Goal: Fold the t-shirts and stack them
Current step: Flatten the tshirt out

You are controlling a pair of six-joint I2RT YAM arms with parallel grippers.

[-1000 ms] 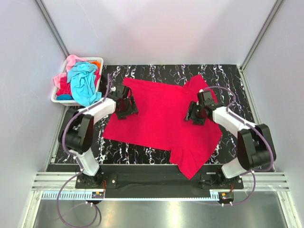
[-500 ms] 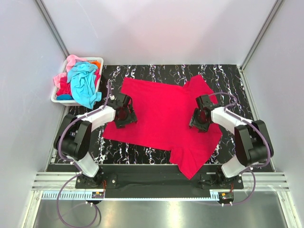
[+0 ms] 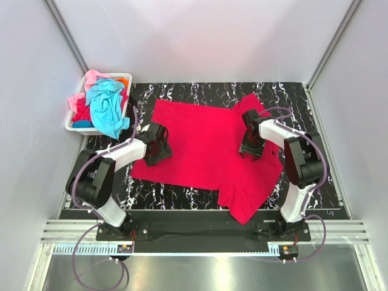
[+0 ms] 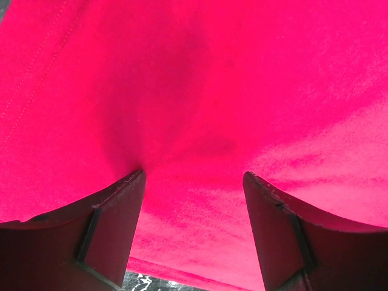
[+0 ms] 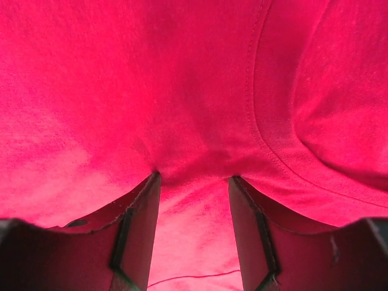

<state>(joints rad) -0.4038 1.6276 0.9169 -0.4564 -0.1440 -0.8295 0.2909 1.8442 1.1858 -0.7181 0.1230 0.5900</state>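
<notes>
**Right arm folded inward, both grippers on the red shirt**

Since a second ago the right arm has drawn its elbow in toward the middle of the frame, so its forearm now reaches the cloth from the upper right. The left gripper has slid a little down-frame along the shirt's left side.

The left gripper (image 3: 157, 150) is spread wide. Its fingers (image 4: 115, 212) press tip-down into the crimson-red t-shirt (image 3: 206, 145), with a shallow pucker of cloth between them and nothing clamped. A sliver of the black marbled table (image 3: 291, 97) shows under that wrist at the bottom edge of its view.

The right gripper (image 3: 250, 148) also has its jaws parted, more narrowly. Its fingertips (image 5: 136, 218) rest on the fabric just below a curved stitched seam, and cloth is gathered slightly at their tips.

The red shirt lies spread flat across the centre of the table. One sleeve points to the upper right, and a corner hangs toward the lower middle near the arm bases.

In the upper left sits a white basket (image 3: 121, 75). It is heaped with a turquoise t-shirt (image 3: 106, 106), a pink t-shirt (image 3: 92, 77) and an orange t-shirt (image 3: 123, 81), well apart from both grippers.
</notes>
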